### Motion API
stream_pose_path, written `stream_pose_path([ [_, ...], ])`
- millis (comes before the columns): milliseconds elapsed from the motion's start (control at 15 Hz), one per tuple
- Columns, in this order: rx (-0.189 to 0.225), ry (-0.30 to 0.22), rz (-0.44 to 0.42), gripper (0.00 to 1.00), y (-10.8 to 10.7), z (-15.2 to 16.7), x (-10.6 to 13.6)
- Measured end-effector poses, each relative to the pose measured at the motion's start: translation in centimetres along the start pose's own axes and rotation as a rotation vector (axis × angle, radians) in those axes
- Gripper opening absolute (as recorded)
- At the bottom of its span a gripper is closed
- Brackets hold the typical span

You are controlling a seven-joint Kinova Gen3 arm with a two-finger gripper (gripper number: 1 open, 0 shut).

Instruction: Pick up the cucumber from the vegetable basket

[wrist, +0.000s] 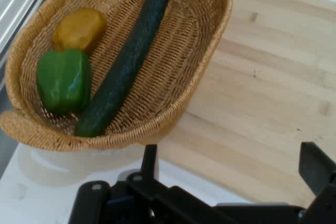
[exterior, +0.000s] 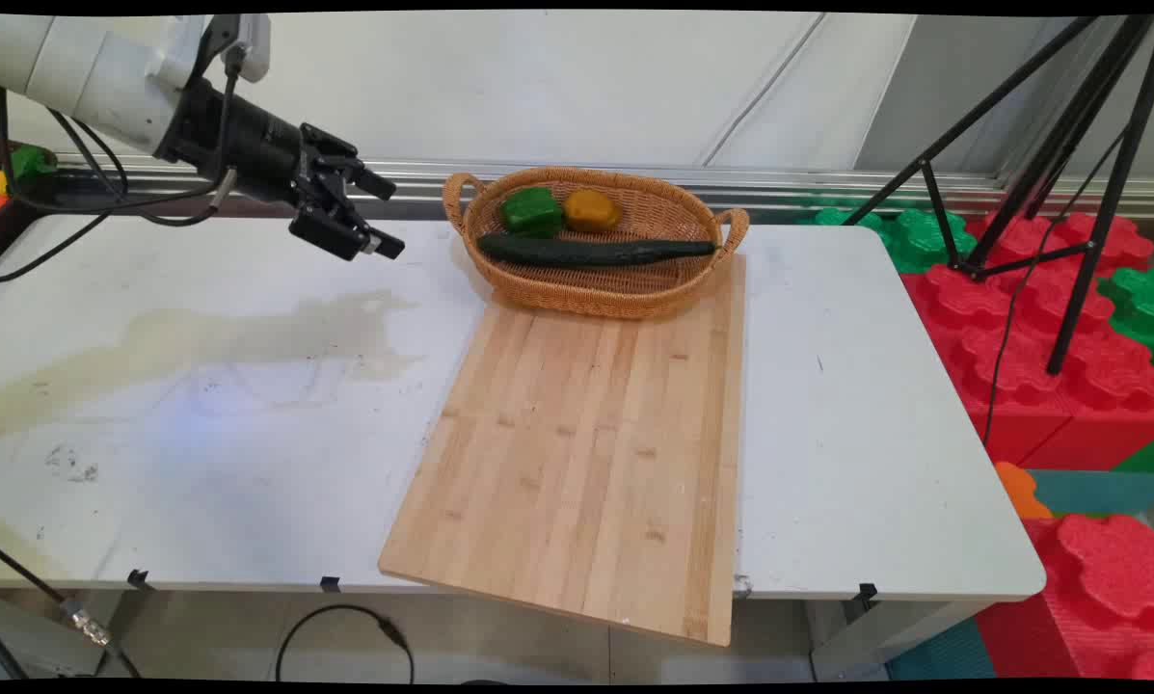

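Claw [exterior: 384, 214] wide open, empty, hovering above table [exterior: 249, 405] at approx 9 o'clock of basket [exterior: 577, 289], basket on far end of cutting board [exterior: 586, 434], w/ cucumber [exterior: 596, 253] across front, green pepper [exterior: 531, 211] & yellow veg [exterior: 592, 210] behind it.

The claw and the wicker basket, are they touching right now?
Apart. In the main view the open claw hangs above the table left of the basket, with bare white tabletop showing between them.
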Motion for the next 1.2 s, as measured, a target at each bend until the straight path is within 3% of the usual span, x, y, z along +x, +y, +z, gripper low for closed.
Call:
stream_pose_path([
  [467,0.018,0.025,0.058,1.0,-1.7,2.5,2.7],
  [1200,0.012,-0.017,0.166,1.0,-4.5,12.4,7.3],
])
